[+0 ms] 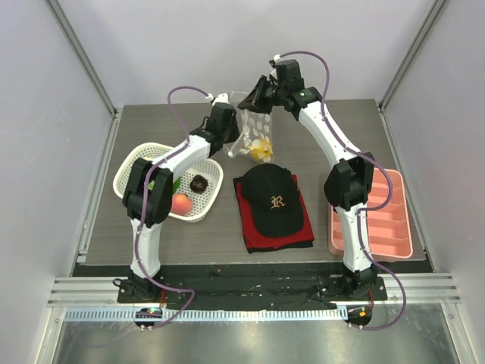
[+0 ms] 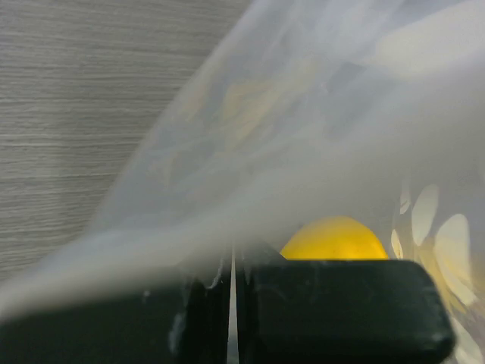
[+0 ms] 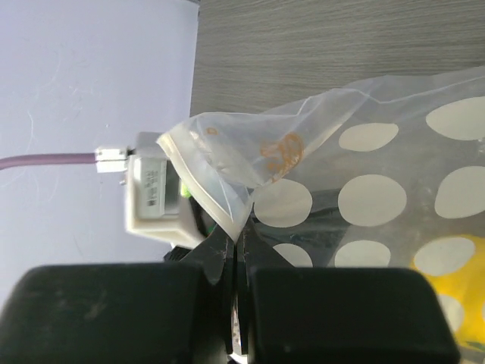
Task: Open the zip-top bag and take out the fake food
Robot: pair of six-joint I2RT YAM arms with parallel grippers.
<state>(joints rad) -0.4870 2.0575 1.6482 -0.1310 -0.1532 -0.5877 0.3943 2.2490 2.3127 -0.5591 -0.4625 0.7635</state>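
The zip-top bag [image 1: 255,125], clear with white dots, hangs above the table at the back, held by my right gripper alone. My right gripper [image 1: 253,103] is shut on its upper corner [image 3: 241,231]. My left gripper [image 1: 234,136] is shut but empty, reaching into its mouth. A yellow-orange citrus [image 1: 262,150] sits in the bag's low end and shows through the plastic [image 2: 333,236] [image 3: 455,292]. The red-pink peach [image 1: 180,203] and dark brown ball [image 1: 198,183] lie in the white basket [image 1: 135,165]. A bit of the green vegetable [image 1: 176,183] shows beside my left arm.
A black cap [image 1: 273,197] lies on a red cloth [image 1: 248,227] at the table's middle. A pink tray [image 1: 379,220] stands at the right edge. Grey walls close in the table's back and sides. My left wrist's white camera box [image 3: 155,193] is just behind the bag.
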